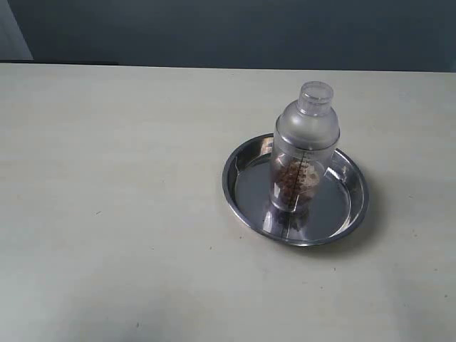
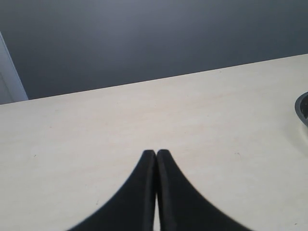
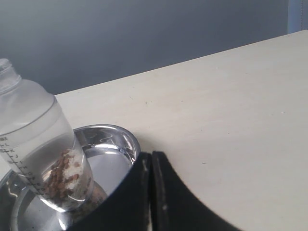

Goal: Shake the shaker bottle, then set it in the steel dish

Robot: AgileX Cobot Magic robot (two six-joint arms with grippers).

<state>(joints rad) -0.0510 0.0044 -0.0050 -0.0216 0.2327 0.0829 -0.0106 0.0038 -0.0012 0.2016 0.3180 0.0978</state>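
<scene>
The shaker bottle stands upright inside the steel dish, frosted, with brown pellets at its bottom and black marks on its side. Neither arm shows in the exterior view. In the right wrist view the shaker bottle sits in the steel dish, and my right gripper is shut and empty, its tips at the dish's rim and apart from the bottle. My left gripper is shut on nothing over bare table, with a sliver of the steel dish at the frame's edge.
The pale table stretches wide to the left of the dish. A dark wall runs behind the table's far edge.
</scene>
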